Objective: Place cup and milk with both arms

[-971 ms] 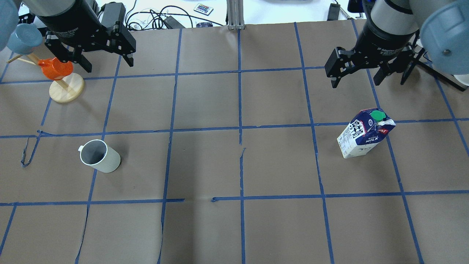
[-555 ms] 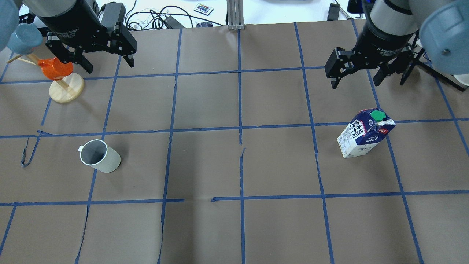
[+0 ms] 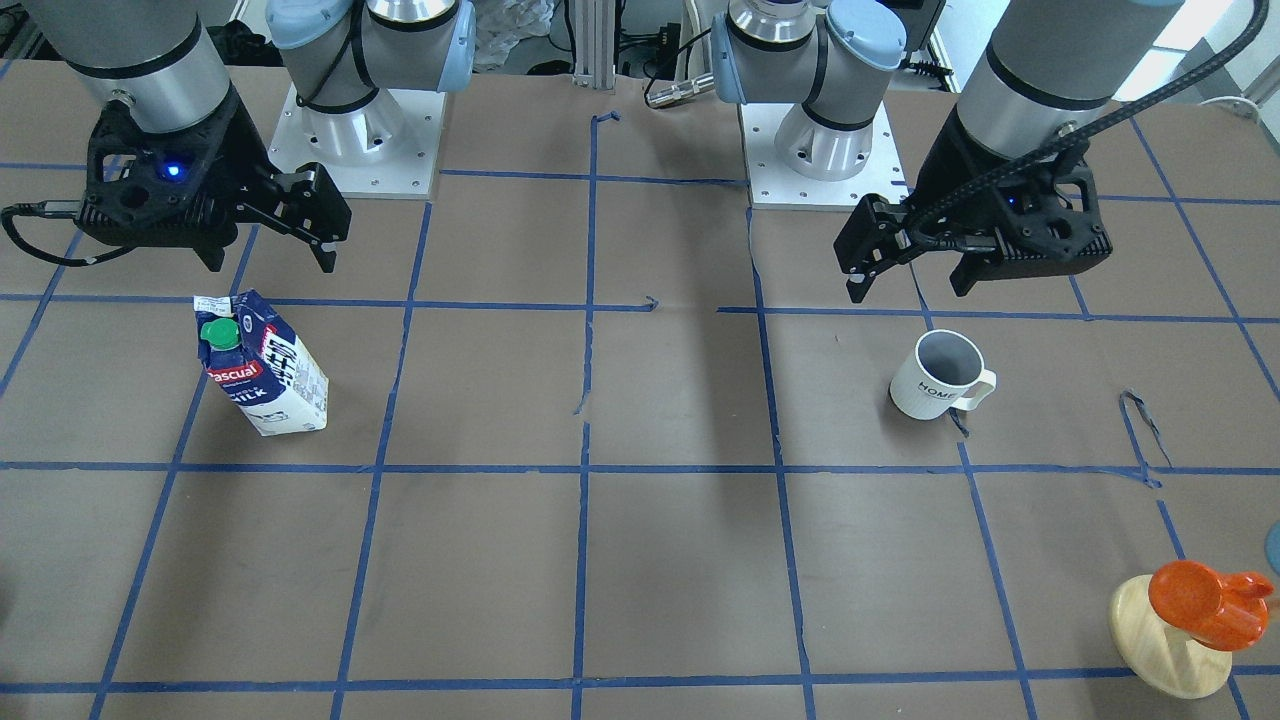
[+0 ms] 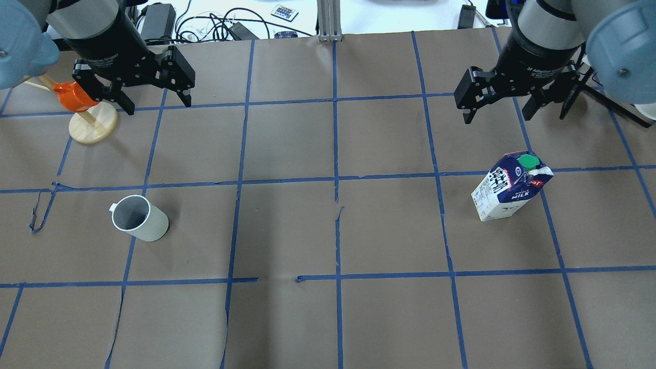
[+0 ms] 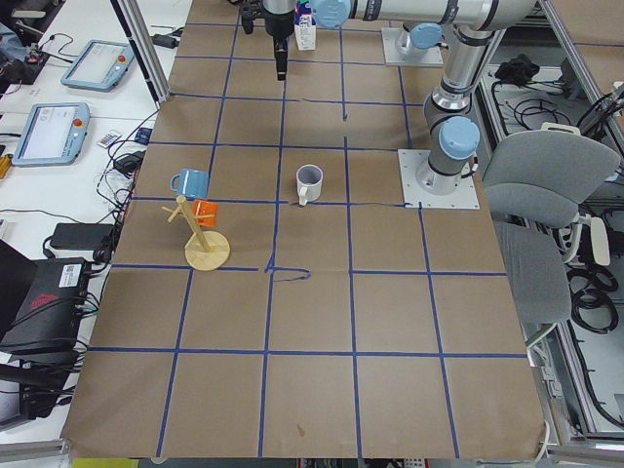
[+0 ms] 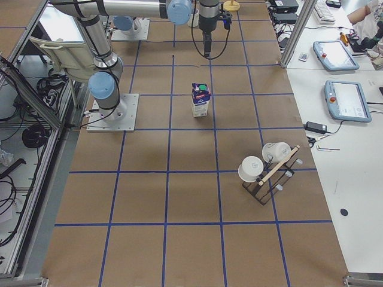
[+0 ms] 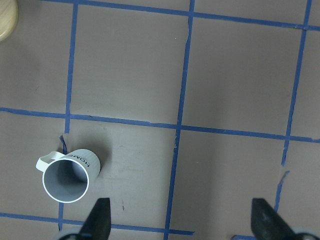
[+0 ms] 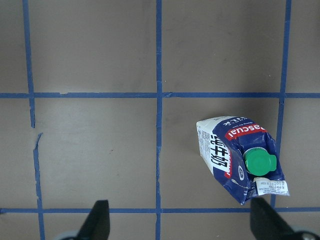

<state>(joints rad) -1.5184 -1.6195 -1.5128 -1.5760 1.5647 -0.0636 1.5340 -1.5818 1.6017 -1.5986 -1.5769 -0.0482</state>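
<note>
A: Cup (image 4: 139, 218): where does it stand?
B: Upright on the brown surface (image 4: 287, 230), on the robot's left side, mouth up. The left hand (image 4: 159, 105) hangs above, clear of it, spread wide and gripping nothing. An orange mug (image 4: 72, 97) on a wooden stand (image 4: 95, 125) sits near that hand.
A: And the milk (image 4: 510, 192)?
B: Upright on the right side, green cap on top, well apart from the cup. The right hand (image 4: 498, 119) hovers over the surface, also spread wide, touching nothing.
</note>
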